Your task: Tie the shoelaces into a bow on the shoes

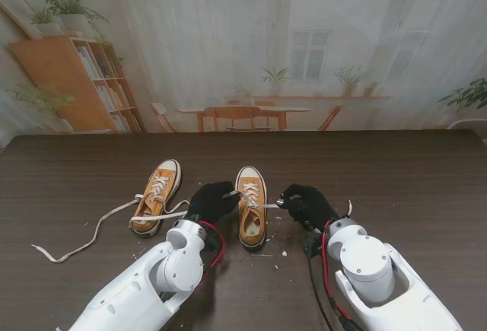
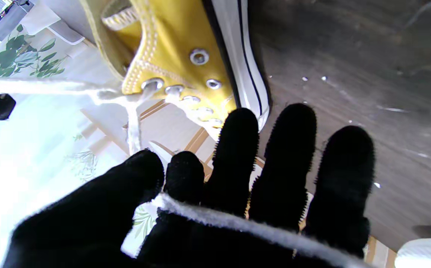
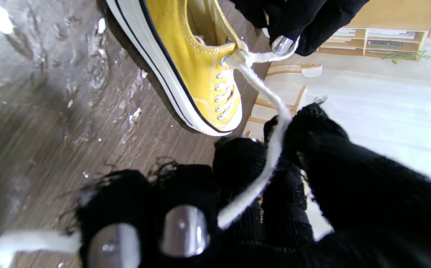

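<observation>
2 yellow canvas low-top shoes with white rubber soles and toe caps are set on a dark wood-grain table [image 1: 396,171], toes pointing to 12 o'clock. The right shoe [image 1: 251,208] is seen at the centre, between the 2 hands; the left shoe [image 1: 157,195] lies near it at 9 o'clock, tilted slightly toward 1 o'clock. Flat white woven laces are threaded through silver metal eyelets on both.

The left shoe's lace [image 1: 91,236] is left loose: one long end trails across the table toward 8 o'clock, another toward the centre shoe. Small white flecks [image 1: 284,253] are scattered on the wood near the centre shoe's heel.

Both hands are covered by fuzzy black knit gloves. The left hand [image 1: 211,202] is placed just beside the centre shoe at its 9 o'clock. In the left wrist view, its thumb and index finger [image 2: 184,172] are closing on a strand of the right shoe's lace [image 2: 133,126], while the other 3 fingers are held straight and apart beside the sole.

The right hand [image 1: 306,203] is placed at the shoe's 3 o'clock, close but not touching it. In the right wrist view, its fingers [image 3: 238,163] are curled around the other lace end, which is drawn taut from the top eyelets. Bare metal fingertips are exposed through frayed glove ends.
</observation>
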`<control>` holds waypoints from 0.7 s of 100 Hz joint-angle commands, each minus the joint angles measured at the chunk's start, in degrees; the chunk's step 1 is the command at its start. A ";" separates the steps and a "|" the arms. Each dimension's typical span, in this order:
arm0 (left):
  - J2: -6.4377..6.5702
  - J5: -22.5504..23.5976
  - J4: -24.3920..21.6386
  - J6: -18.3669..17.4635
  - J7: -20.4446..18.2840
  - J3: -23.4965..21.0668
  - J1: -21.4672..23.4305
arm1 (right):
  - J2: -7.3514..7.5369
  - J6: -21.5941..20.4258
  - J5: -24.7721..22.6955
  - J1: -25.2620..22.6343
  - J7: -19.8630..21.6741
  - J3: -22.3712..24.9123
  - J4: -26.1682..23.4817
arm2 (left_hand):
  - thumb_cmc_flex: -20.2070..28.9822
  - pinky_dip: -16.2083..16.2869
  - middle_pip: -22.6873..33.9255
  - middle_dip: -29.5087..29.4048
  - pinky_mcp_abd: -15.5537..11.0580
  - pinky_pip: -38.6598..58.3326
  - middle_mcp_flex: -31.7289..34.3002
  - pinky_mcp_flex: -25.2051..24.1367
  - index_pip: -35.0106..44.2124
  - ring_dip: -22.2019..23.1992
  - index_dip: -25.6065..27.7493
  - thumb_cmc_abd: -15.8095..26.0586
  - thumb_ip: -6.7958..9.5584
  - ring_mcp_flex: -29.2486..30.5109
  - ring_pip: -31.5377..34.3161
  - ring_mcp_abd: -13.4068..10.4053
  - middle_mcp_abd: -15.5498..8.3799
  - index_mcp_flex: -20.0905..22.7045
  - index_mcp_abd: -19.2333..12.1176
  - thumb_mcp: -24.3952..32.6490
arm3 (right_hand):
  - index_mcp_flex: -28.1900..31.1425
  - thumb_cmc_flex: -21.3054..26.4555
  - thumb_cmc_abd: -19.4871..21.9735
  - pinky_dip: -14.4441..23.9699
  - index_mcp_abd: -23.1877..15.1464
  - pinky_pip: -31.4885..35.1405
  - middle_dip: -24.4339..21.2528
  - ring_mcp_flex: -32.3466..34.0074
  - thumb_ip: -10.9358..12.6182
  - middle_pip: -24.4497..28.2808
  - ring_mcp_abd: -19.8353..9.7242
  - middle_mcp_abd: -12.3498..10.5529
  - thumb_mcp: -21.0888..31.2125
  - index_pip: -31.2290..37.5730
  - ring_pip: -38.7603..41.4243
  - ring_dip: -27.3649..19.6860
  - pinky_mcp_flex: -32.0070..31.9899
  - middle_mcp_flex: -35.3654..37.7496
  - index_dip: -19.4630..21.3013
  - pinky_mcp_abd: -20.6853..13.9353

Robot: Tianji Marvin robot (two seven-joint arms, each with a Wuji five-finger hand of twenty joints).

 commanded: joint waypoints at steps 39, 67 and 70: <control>0.96 5.39 1.09 4.91 -2.76 0.47 -2.93 | -0.29 -2.67 -4.92 2.71 -1.60 -1.04 3.93 | -3.47 13.33 35.02 19.11 -26.34 53.83 9.87 19.23 1.99 9.82 9.80 5.23 7.21 8.75 55.16 -19.39 -5.64 7.86 0.01 -7.70 | 7.76 -0.04 -8.47 9.19 -2.62 16.92 8.36 2.30 1.80 7.35 -4.51 1.05 4.38 -3.27 6.45 6.79 2.95 8.89 -4.80 -3.06; 1.70 6.25 3.44 6.16 -5.85 1.32 -4.78 | -2.24 -3.19 -5.57 4.51 -8.70 -1.98 8.24 | -2.33 24.01 43.62 17.49 -32.46 53.85 9.65 20.39 0.00 10.01 8.00 2.54 7.08 8.70 61.05 -22.69 -4.87 9.58 2.00 -6.50 | 14.80 3.51 -14.31 14.92 0.17 16.93 10.78 2.03 2.07 11.43 0.28 7.18 8.20 -4.91 7.15 9.89 2.12 11.34 -8.34 2.50; 1.80 6.48 3.48 6.30 -6.10 1.34 -4.84 | -2.38 -3.05 -5.82 4.56 -9.28 -2.00 8.45 | -2.24 24.11 43.80 17.35 -32.65 53.85 9.64 20.41 -0.15 9.97 7.91 2.34 7.05 8.70 61.09 -22.81 -4.81 9.62 2.29 -6.42 | 15.67 4.16 -14.65 15.37 0.41 16.93 10.77 2.02 2.20 11.74 0.48 8.06 8.24 -5.16 7.19 10.17 2.08 11.34 -8.85 2.80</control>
